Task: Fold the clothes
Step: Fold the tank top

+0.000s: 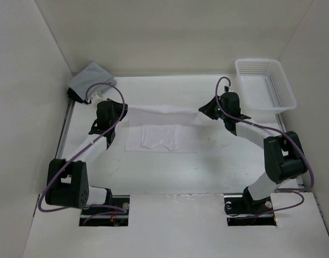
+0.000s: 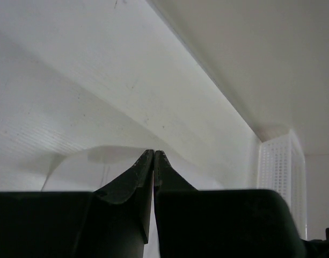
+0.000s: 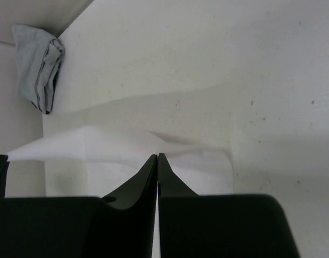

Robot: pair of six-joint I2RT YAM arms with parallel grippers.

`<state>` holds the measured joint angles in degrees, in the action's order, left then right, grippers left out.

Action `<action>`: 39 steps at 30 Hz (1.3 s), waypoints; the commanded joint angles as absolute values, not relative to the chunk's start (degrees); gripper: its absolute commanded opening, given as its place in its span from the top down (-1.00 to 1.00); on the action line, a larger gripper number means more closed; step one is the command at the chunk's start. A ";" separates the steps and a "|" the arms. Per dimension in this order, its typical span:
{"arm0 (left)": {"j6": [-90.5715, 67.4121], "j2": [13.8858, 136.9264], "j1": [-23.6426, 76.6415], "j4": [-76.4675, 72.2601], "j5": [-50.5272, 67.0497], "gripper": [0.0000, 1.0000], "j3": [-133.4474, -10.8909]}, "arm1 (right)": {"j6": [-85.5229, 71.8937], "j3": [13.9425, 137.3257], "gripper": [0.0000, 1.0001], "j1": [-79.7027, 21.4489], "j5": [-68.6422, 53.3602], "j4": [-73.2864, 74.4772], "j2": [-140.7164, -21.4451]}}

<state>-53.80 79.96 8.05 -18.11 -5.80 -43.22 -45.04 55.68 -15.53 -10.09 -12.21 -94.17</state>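
The clothes [image 1: 161,138] are one thin white garment in the middle of the table. Its far edge is lifted and pulled into a taut strip between my two grippers, while the near part lies flat. At the strip's left end my left gripper [image 1: 123,109] is shut on the fabric. My right gripper [image 1: 205,112] is shut on the right end. The left wrist view has the jaws [image 2: 154,152] pressed together, with white cloth [image 2: 100,166] spreading away beyond them. In the right wrist view the gripper [image 3: 157,156] is likewise shut, the clothes [image 3: 116,145] stretching off to the left.
A folded grey garment [image 1: 92,78] lies in the far left corner, also showing in the right wrist view [image 3: 41,64]. A white mesh basket [image 1: 263,83] stands at the far right [image 2: 282,172]. White walls enclose the table on three sides.
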 commanded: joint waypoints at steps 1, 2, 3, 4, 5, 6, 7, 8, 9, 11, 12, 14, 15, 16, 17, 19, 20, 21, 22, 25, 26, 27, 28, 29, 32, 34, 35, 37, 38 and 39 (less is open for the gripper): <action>-53.70 72.44 8.48 -20.83 -5.36 0.99 -36.50 | -45.44 49.77 0.90 -15.25 -10.99 -16.34 -88.52; -53.61 70.59 8.31 -20.74 -4.93 0.99 -34.30 | -45.70 47.40 0.90 -15.42 -10.99 -17.30 -86.94; -53.44 68.40 7.87 -20.57 -4.31 0.99 -32.02 | -45.88 45.11 0.90 -15.51 -10.90 -18.18 -85.18; -53.18 66.20 7.52 -20.57 -3.52 0.99 -29.73 | -46.14 42.56 0.90 -15.60 -10.90 -18.89 -83.16; -53.09 64.09 6.99 -20.48 -2.56 0.99 -27.53 | -46.23 40.28 0.90 -15.60 -10.72 -19.42 -80.88; -53.09 61.81 6.29 -20.04 -1.42 0.99 -25.60 | -46.32 38.17 0.90 -15.60 -10.64 -19.60 -78.77; -53.35 59.53 5.50 -19.26 -0.19 0.99 -23.75 | -46.14 36.32 0.90 -15.60 -10.55 -19.34 -76.49; -53.61 57.33 4.62 -18.38 0.96 0.99 -22.16 | -45.79 34.56 0.90 -15.95 -10.55 -18.99 -74.29; -53.70 55.65 4.00 -17.76 1.84 0.99 -20.93 | -45.88 32.97 0.89 -16.39 -10.37 -18.55 -72.27; -53.96 51.61 2.69 -15.92 3.24 0.99 -18.21 | -46.14 30.34 0.89 -17.26 -9.94 -17.50 -68.66; -54.05 49.94 2.07 -14.95 3.95 0.99 -17.24 | -46.14 29.10 0.89 -18.05 -9.41 -16.71 -66.73; -54.23 47.12 0.93 -13.28 5.18 0.99 -15.48 | -45.88 27.17 0.88 -20.07 -8.18 -14.34 -63.56; -54.49 45.89 0.14 -12.58 5.88 0.99 -14.86 | -45.79 26.38 0.88 -21.21 -7.39 -13.02 -62.15; -54.58 44.75 -0.57 -12.05 6.76 0.99 -14.24 | -45.70 25.50 0.88 -22.62 -6.51 -11.62 -60.75; -54.67 43.78 -1.36 -11.43 7.64 0.99 -13.72 | -45.88 24.44 0.87 -24.20 -5.37 -10.47 -59.17; -54.67 42.37 -3.11 -10.46 8.70 0.99 -13.01 | -46.32 22.51 0.86 -27.53 -2.74 -8.62 -56.53; -54.67 41.93 -3.90 -10.29 8.88 0.99 -12.66 | -46.75 21.72 0.86 -29.21 -1.33 -7.66 -55.56; -54.67 41.75 -4.43 -10.28 8.96 0.99 -12.40 | -47.02 21.01 0.86 -30.61 0.07 -6.60 -54.85; -54.67 41.66 -4.79 -10.28 8.96 0.99 -12.13 | -47.28 20.40 0.86 -31.93 1.22 -5.72 -54.32; -54.49 42.18 -4.97 -10.46 9.05 0.99 -11.34 | -48.43 18.99 0.85 -35.28 3.42 -4.66 -54.14; -54.49 42.45 -5.05 -10.37 9.05 0.98 -10.99 | -48.69 18.55 0.85 -36.07 3.95 -4.57 -54.49; -54.49 42.54 -5.14 -10.37 9.14 0.97 -10.46 | -49.13 18.11 0.85 -36.34 4.74 -4.57 -55.01; -54.49 42.54 -5.14 -10.37 9.23 0.96 -9.68 | -49.48 17.58 0.85 -36.43 5.09 -4.57 -55.45; -54.58 42.54 -5.23 -10.28 9.32 0.95 -8.88 | -49.92 17.32 0.85 -36.52 5.36 -4.57 -55.81; -55.19 41.66 -5.14 -10.20 10.45 0.91 -6.25 | -51.06 16.79 0.84 -36.69 6.85 -5.10 -56.42; -55.90 40.26 -5.93 -9.06 10.81 0.85 -5.10 | -50.80 17.57 0.79 -37.22 7.38 -5.45 -56.77; -55.90 39.30 -7.07 -7.92 10.81 0.79 -4.84 | -50.54 18.54 0.72 -37.83 7.12 -5.54 -57.30; -55.99 37.45 -9.00 -6.08 10.64 0.76 -4.57 | -49.75 20.56 0.49 -40.20 6.68 -6.15 -58.79; -55.81 36.75 -9.97 -5.19 10.63 0.76 -4.57 | -49.14 21.96 0.32 -42.04 6.68 -6.24 -60.45; -55.72 36.65 -10.06 -4.84 10.46 0.75 -4.57 | -48.96 22.76 0.23 -42.92 6.85 -6.24 -61.51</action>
